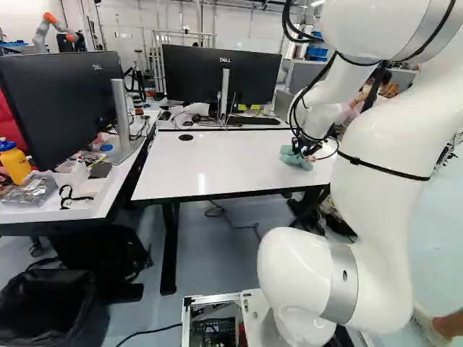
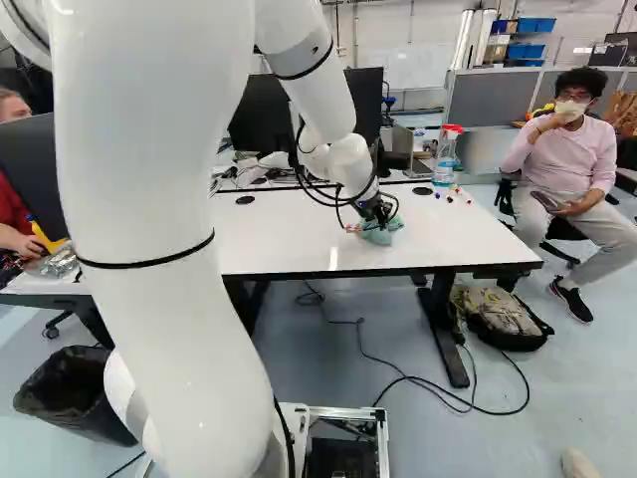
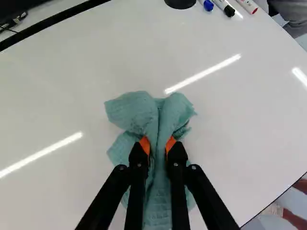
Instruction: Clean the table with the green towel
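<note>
The limp green towel point(image 3: 165, 115), soft and light, is pinched mid-fold by the pincer point(image 3: 157, 146) above the white surface point(image 3: 62, 105), whether pressed against it being hard to judge.

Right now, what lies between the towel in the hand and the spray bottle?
A round black cover and some markers lie between the towel and the spray bottle; the right base view shows this.

The towel point(image 3: 156, 122) lies on the desk point(image 1: 217, 163), between my jaws. Markers point(image 3: 224, 7) lie far right of it, a spray bottle point(image 2: 445, 159) behind them, on this same desk, I think. The left side desk point(image 1: 108, 194) bears a monitor point(image 1: 54, 108); a bin point(image 1: 47, 307) stands near left.
</note>
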